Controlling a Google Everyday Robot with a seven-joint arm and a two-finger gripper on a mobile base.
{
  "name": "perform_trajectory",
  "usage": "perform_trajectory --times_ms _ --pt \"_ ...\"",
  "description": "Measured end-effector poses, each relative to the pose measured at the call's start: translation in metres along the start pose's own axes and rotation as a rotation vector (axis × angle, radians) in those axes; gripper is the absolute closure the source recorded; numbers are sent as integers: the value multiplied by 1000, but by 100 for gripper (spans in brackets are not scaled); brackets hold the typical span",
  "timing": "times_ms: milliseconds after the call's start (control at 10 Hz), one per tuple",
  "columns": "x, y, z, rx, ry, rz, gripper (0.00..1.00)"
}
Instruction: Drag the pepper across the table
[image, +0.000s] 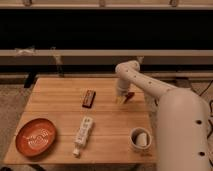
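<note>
Gripper (120, 99) is down at the table (60, 107), over the far-right part of the top. It points at the wood, at or just above the surface. Grip state: can't tell, the opening is hidden from this angle. Also can't tell whether it has hold of anything.

Pepper (130, 95) is just right of the gripper, touching it or nearly so; I can't make out actual contact. It shows as a small red sliver, tilted, low over the wood near the table's right edge.

Arm (147, 86) comes in from the right, elbow bent over the far edge, wrist dropping steeply to the gripper. Robot body (182, 130) fills the lower right, beside the table's right edge.

Rest, relative to the gripper:
- brown bar (89, 98): left of it, about level, near but clearly apart. It lies flat, long axis roughly front-to-back.
- power strip (83, 133): left and toward the camera, well apart. It lies flat and slightly angled, reaching toward the near edge.
- orange dish (20, 142): far left and toward the camera, at the near-left corner, well apart. It has a pale swirl pattern inside.
- cup (134, 135): toward the camera and slightly right, upright at the near-right corner, well apart.

Nothing on the table touches anything else, except possibly pepper and gripper.
</note>
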Motion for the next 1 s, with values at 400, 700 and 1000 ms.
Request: perform_trajectory --times_ms 400,700,1000 --pt "2 -6 6 21 -13 3 98" --pt "3 -8 4 18 -11 1 100" --pt "12 -12 -3 14 6 -25 100"
